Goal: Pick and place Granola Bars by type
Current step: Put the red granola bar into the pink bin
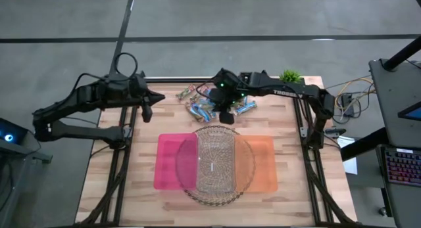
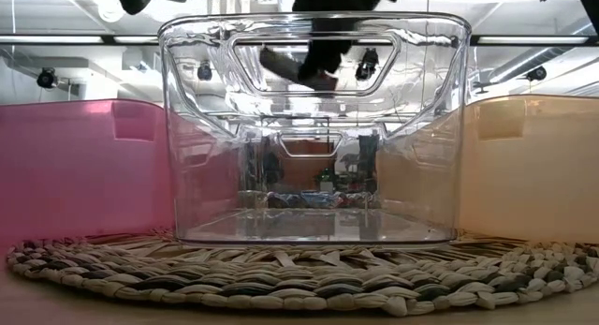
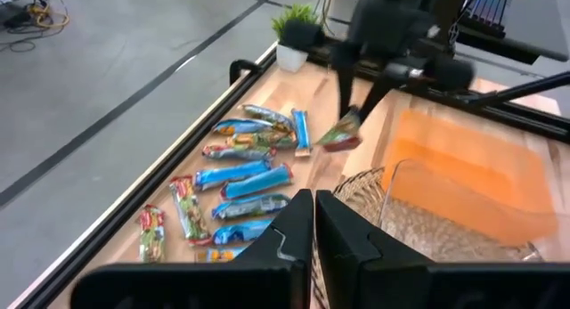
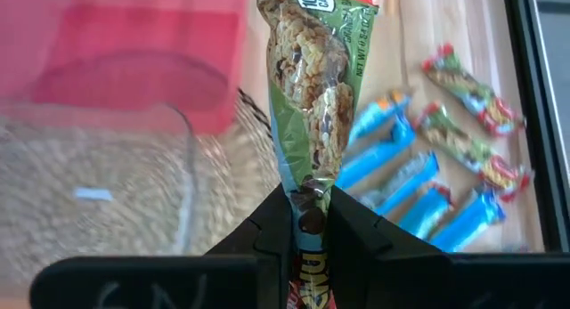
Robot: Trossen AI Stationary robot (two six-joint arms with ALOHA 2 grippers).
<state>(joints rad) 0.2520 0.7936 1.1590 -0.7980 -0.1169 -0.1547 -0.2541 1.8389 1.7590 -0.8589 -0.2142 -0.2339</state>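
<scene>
On the wooden table [image 1: 289, 188] the sorting is looking barely begun; going left to right, the pink bin [image 1: 172, 161], the clear bin [image 1: 216, 161] sitting on the woven mat [image 1: 186, 181], and the orange bin [image 1: 263, 163] are all showing no bars inside from above, though the low view is too cluttered with reflections to be sure; nearly all the granola bars [image 1: 205, 104] are lying loose in a pile along the far edge of the table, blue ones and tan, red and green ones mixed together, near the potted plant [image 1: 290, 76]; judging from this, only one bar is in hand and the rest are waiting to be sorted

At the left edge of the table the left arm is waiting, folded back with its elbow out, the left gripper [image 1: 147, 108] hanging over the bare wood well apart from the pile, its two dark fingers pressed together on nothing; from the far right corner the right arm is reaching across, wrist bent downward, the right gripper [image 4: 309, 222] hovering between the pile and the far rim of the clear bin; its fingers are pinching one end of a green-wrapped bar [image 4: 313, 95], which is dangling lengthwise clear of the table, just beside the mat
</scene>
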